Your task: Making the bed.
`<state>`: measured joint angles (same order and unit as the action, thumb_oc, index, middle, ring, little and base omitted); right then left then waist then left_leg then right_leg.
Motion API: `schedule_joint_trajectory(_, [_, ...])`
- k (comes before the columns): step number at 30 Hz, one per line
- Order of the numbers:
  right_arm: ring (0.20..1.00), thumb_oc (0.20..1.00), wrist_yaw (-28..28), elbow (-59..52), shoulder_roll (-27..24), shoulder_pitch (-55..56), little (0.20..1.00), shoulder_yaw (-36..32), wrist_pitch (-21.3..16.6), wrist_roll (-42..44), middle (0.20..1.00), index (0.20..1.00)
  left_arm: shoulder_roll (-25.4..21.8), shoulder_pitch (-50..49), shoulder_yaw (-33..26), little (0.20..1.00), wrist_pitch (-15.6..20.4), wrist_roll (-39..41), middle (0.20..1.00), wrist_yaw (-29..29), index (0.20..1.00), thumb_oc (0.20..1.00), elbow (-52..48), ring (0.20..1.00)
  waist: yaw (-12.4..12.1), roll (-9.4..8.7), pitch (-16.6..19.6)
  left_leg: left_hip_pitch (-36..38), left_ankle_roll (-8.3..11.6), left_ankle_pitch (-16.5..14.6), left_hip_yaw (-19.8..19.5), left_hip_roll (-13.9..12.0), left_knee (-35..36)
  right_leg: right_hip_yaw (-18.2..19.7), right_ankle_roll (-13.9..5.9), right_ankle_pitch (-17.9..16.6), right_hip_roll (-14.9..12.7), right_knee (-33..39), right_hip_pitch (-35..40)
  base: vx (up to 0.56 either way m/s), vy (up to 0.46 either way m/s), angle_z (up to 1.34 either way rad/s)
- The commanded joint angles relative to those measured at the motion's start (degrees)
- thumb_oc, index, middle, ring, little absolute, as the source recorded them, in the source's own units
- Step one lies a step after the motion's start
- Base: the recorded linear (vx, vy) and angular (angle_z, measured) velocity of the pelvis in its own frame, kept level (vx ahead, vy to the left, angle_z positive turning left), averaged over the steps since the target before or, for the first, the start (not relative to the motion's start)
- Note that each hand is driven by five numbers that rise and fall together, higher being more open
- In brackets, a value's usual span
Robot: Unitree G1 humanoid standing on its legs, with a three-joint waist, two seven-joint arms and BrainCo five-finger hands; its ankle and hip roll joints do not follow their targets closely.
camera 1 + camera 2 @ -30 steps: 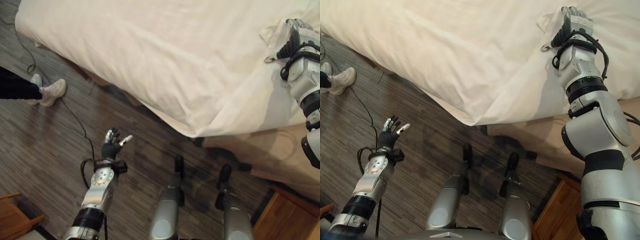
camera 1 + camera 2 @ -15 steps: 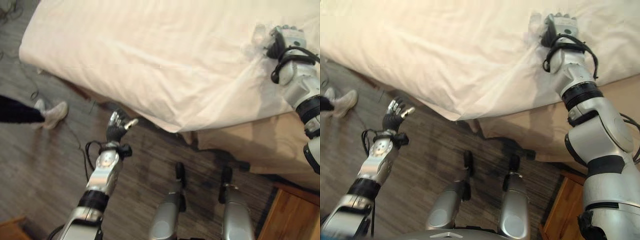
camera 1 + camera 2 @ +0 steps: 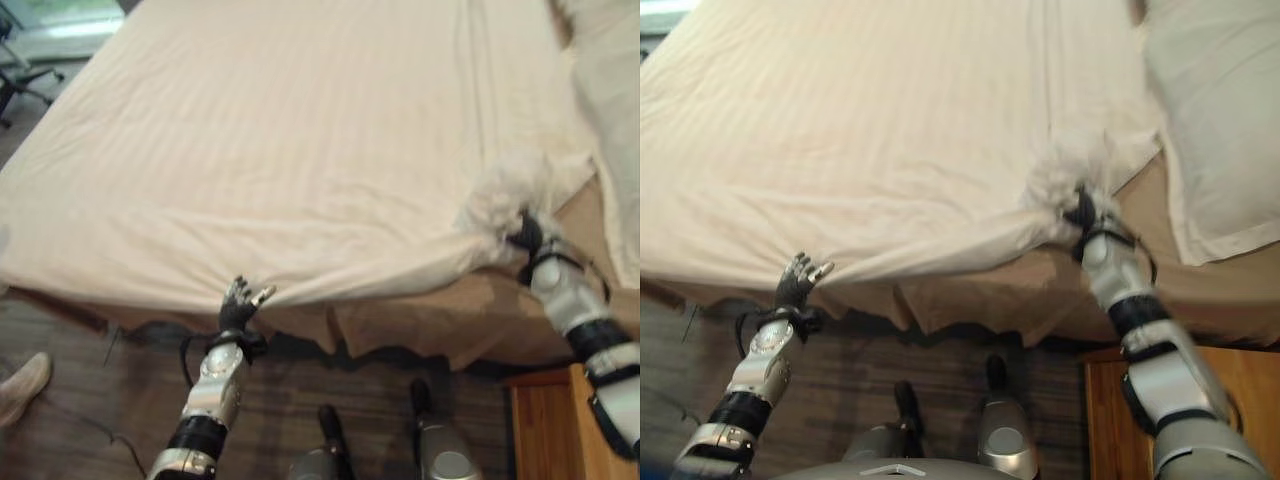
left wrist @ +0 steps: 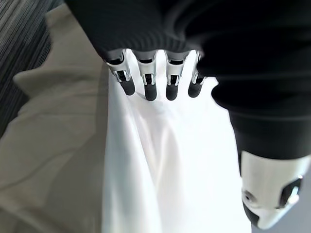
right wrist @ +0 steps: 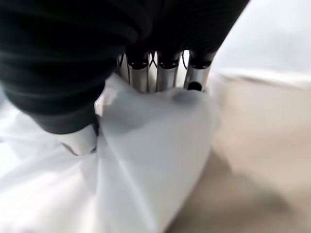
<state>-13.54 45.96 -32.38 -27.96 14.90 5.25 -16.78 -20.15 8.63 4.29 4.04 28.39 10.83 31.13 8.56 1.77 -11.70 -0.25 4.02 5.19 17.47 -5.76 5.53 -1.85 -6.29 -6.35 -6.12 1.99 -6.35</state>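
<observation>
Bedsheet (image 3: 300,150), cream and spread across the bed, is bunched at about 3 o'clock inside the curled fingers of the right hand (image 3: 527,236), while its near edge at 7 o'clock is met by the left hand (image 3: 238,305), whose fingers are held straight.

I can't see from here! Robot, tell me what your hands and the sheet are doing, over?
Right hand bunching the sheet near the pillow. Left hand open at the sheet's front edge. Nothing in the way.
</observation>
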Motion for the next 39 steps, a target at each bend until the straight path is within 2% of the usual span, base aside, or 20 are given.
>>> schedule_joint_trajectory(1, [0.2, 0.2, -4.14, 4.94, -5.02, -1.13, 0.2, -3.91, 2.48, 3.49, 0.2, 0.2, -0.09, 0.06, 0.42, 1.0, 0.09, -2.84, 1.0, -1.08, 1.0, 1.0, 0.61, 1.0, 1.54, -0.97, 0.88, 2.74, 1.03, -4.5, 0.69, 1.27, -0.53, -1.31, -1.08, 0.03, -3.42, -0.57, -1.33, -0.01, 0.008, -0.17])
schedule_joint_trajectory(5, [0.2, 0.2, -4.62, -0.31, -5.03, 5.85, 0.2, -8.42, 2.46, 3.7, 0.2, 0.2, 1.22, -2.58, -0.86, 1.0, -0.27, -3.48, 1.0, -1.04, 1.0, 1.0, -0.22, 1.0, 2.95, -0.82, 1.55, 3.54, 0.85, -4.99, 1.92, 1.32, -0.53, 0.19, -1.21, -0.44, -3.14, 0.4, -1.07, 0.0, 0.007, -0.19])
schedule_joint_trajectory(9, [0.2, 0.2, -6.46, -8.65, -2.27, 17.3, 0.2, -14.32, 2.79, 0.52, 0.2, 0.2, 3.56, -5.55, -2.26, 1.0, -0.96, -4.45, 1.0, -0.53, 1.0, 1.0, -1.32, 1.0, 5.01, -0.84, 2.14, 4.54, 0.89, -5.13, 3.77, 0.88, -0.53, 1.83, -1.37, -1.24, -2.46, 1.41, -0.98, -0.01, -0.014, -0.15])
schedule_joint_trajectory(10, [1.0, 1.0, -7.37, -9.21, -0.48, 20.93, 1.0, -15.9, 2.83, 0.44, 1.0, 1.0, 4.37, -6.13, -2.19, 1.0, -1.02, -4.53, 1.0, -0.1, 1.0, 1.0, -1.3, 1.0, 5.88, -0.98, 2.07, 5.22, 0.96, -5.41, 4.38, 0.64, -0.53, 2.36, -1.59, -1.28, -2.13, 1.7, -0.65, 0.0, -0.023, -0.31])
schedule_joint_trajectory(15, [1.0, 1.0, -9.07, -5.5, 2.4, 24.94, 1.0, -16.57, 3.56, -0.03, 1.0, 1.0, 5.28, -6.34, -1.79, 1.0, -1.11, -4.53, 1.0, 0.53, 1.0, 1.0, -1.29, 1.0, 6.54, -1.45, 2.42, 5.46, 1.13, -5.21, 5.34, 0.28, -0.53, 3.1, -1.59, -1.69, -1.63, 1.87, -0.81, 0.0, -0.033, -0.22])
schedule_joint_trajectory(16, [1.0, 1.0, -10.01, 7.31, 6.55, 25.02, 1.0, -16.72, 3.3, 7.01, 1.0, 1.0, 5.91, -5.91, -0.57, 1.0, -1.16, -3.75, 1.0, 0.7, 1.0, 1.0, -1.09, 1.0, 6.56, -1.55, 2.5, 5.96, 1.24, -5.4, 5.32, 0.06, -0.53, 2.96, -1.71, -1.44, -1.43, 2.09, -0.26, 0.0, -0.039, -0.05])
schedule_joint_trajectory(17, [1.0, 1.0, -10.06, 7.47, 6.58, 24.87, 1.0, -16.64, 3.19, 7.08, 1.0, 1.0, 5.87, -5.87, -0.62, 1.0, -1.15, -3.74, 1.0, 0.7, 1.0, 1.0, -1.08, 1.0, 6.52, -1.61, 2.55, 5.78, 1.26, -5.2, 5.39, 0.06, -0.53, 3.04, -1.62, -1.65, -1.41, 2.14, -0.46, 0.0, -0.054, -0.05])
schedule_joint_trajectory(19, [1.0, 1.0, -9.73, 16.63, 8.11, 24.69, 1.0, -16.46, 2.87, 11.93, 1.0, 1.0, 6.17, -5.17, 0.4, 1.0, -1.2, -2.92, 1.0, 0.7, 1.0, 1.0, -0.63, 1.0, 6.5, -1.71, 2.65, 5.77, 1.36, -5.13, 5.51, -0.11, -0.53, 3.02, -1.62, -1.57, -1.35, 2.18, -0.43, -0.01, -0.028, -0.04])
schedule_joint_trajectory(20, [1.0, 1.0, -9.77, 16.93, 8.1, 24.52, 1.0, -16.38, 2.68, 12.03, 1.0, 1.0, 6.16, -5.13, 0.39, 1.0, -1.18, -2.9, 1.0, 0.7, 1.0, 1.0, -0.59, 1.0, 6.5, -1.72, 2.65, 5.77, 1.37, -5.13, 5.53, -0.11, -0.53, 3.03, -1.62, -1.57, -1.35, 2.18, -0.45, 0.0, -0.035, -0.1])
schedule_joint_trajectory(21, [1.0, 1.0, -8.78, 24.03, 8.44, 24.53, 1.0, -16.54, 2.97, 14.5, 1.0, 1.0, 6.11, -4.75, 1.03, 1.0, -1.38, -2.16, 1.0, 0.54, 1.0, 1.0, -0.01, 1.0, 6.59, -1.82, 2.59, 6.0, 1.49, -5.19, 5.73, -0.25, -0.53, 3.03, -1.6, -1.38, -1.21, 2.23, -0.21, 0.0, -0.025, -0.14])
schedule_joint_trajectory(25, [1.0, 1.0, -7.73, 30.73, 6.4, 25.32, 1.0, -17.94, 3.43, 17.06, 1.0, 1.0, 5.6, -5.53, 1.52, 1.0, -1.09, -0.7, 1.0, -0.1, 1.0, 1.0, -0.95, 1.0, 6.2, -2.15, 2.33, 6.52, 1.67, -5.29, 5.88, -0.57, -0.53, 3.01, -1.71, -1.27, -1.15, 2.41, 0.29, 0.01, -0.031, -0.09])
schedule_joint_trajectory(29, [1.0, 1.0, -8.03, 29.09, 4.48, 25.28, 1.0, -18.18, 2.81, 17.05, 1.0, 1.0, 5.38, -6.42, 1.34, 1.0, -0.9, 0.7, 1.0, -0.59, 1.0, 1.0, -2.19, 1.0, 5.94, -2.64, 2.2, 6.72, 1.81, -5.23, 6.07, -0.84, -0.53, 3.04, -1.84, -1.34, -1.0, 2.48, 0.45, 0.0, -0.023, -0.18])
schedule_joint_trajectory(30, [1.0, 1.0, -8.15, 25.71, 3.33, 24.38, 1.0, -17.32, 2.09, 16.27, 1.0, 1.0, 5.34, -6.35, 1.37, 1.0, -0.79, 0.83, 1.0, -0.65, 1.0, 1.0, -2.46, 1.0, 5.88, -3.14, 2.28, 6.75, 1.89, -5.12, 6.15, -1.02, -0.53, 3.03, -1.84, -1.4, -0.9, 2.46, 0.48, -0.01, -0.026, -0.1])
schedule_joint_trajectory(31, [0.856, 0.856, -7.83, 22.69, 2.29, 23.97, 0.856, -16.82, 1.68, 15.97, 0.856, 0.856, 5.21, -6.43, 1.21, 1.0, -0.75, 0.48, 1.0, -0.6, 1.0, 1.0, -2.74, 1.0, 5.82, -3.46, 2.31, 6.81, 1.94, -5.12, 6.16, -1.12, -0.53, 3.03, -1.84, -1.41, -0.81, 2.46, 0.55, 0.01, -0.033, -0.07])
schedule_joint_trajectory(32, [0.209, 0.209, -7.61, 15.7, 0.76, 23.91, 0.209, -16.77, 0.6, 16.34, 0.209, 0.209, 5.08, -6.61, 0.97, 1.0, -0.75, 0.14, 1.0, -0.59, 1.0, 1.0, -3.38, 1.0, 6.02, -3.88, 2.29, 7.09, 1.96, -5.24, 6.19, -1.25, -0.53, 2.98, -1.9, -1.23, -0.68, 2.37, 0.82, 0.0, -0.027, -0.09])
schedule_joint_trajectory(33, [0.2, 0.2, -8.04, 6.72, -0.65, 24.73, 0.2, -17.84, -0.61, 16.8, 0.2, 0.2, 5.16, -6.85, 0.72, 1.0, -0.67, -0.33, 1.0, -0.35, 1.0, 1.0, -4.08, 1.0, 6.19, -4.27, 2.47, 7.0, 2.02, -5.04, 6.36, -1.37, -0.53, 3.15, -1.87, -1.46, -0.53, 2.38, 0.63, 0.0, -0.018, -0.04])
schedule_joint_trajectory(35, [0.2, 0.2, -8.04, 6.67, -0.64, 24.78, 0.2, -17.87, -0.58, 16.79, 0.2, 0.2, 5.16, -6.86, 0.75, 1.0, -0.67, -0.33, 1.0, -0.34, 1.0, 1.0, -4.08, 1.0, 6.14, -4.26, 2.57, 6.9, 2.03, -5.02, 6.4, -1.37, -0.53, 3.19, -1.86, -1.48, -0.53, 2.37, 0.51, 0.0, 0.0, 0.0])
schedule_joint_trajectory(36, [0.2, 0.2, -12.97, -15.86, -2.17, 23.22, 0.2, -23.98, -6.99, 20.7, 0.2, 0.2, 6.05, -6.8, -0.88, 1.0, -0.55, -0.3, 1.0, 0.31, 1.0, 1.0, -3.8, 1.0, 7.05, -4.54, 2.84, 7.67, 1.8, -5.58, 6.71, -1.54, -0.53, 3.43, -2.13, -1.27, -0.35, 2.15, 1.01, 0.0, 0.0, 0.0])
schedule_joint_trajectory(37, [0.2, 0.2, -12.94, -16.52, -1.99, 23.66, 0.2, -24.33, -6.6, 20.57, 0.2, 0.2, 6.01, -6.75, -0.75, 1.0, -0.56, -0.32, 1.0, 0.32, 1.0, 1.0, -3.77, 1.0, 6.84, -4.62, 2.91, 7.5, 1.84, -5.29, 6.79, -1.57, -0.53, 3.52, -2.01, -1.56, -0.31, 2.23, 0.83, 0.03, 0.015, 0.02])
schedule_joint_trajectory(39, [0.2, 0.2, -13.7, -24.72, 0.69, 20.55, 0.2, -27.23, -11.57, 26.55, 0.2, 0.2, 6.51, -6.85, -0.12, 1.0, -0.71, -0.56, 1.0, 0.38, 1.0, 1.0, -2.93, 1.0, 6.19, -4.26, 3.38, 7.53, 1.73, -5.28, 6.53, -1.56, -0.53, 3.32, -2.09, -1.47, -0.25, 2.23, 0.96, 0.01, 0.001, -0.15])
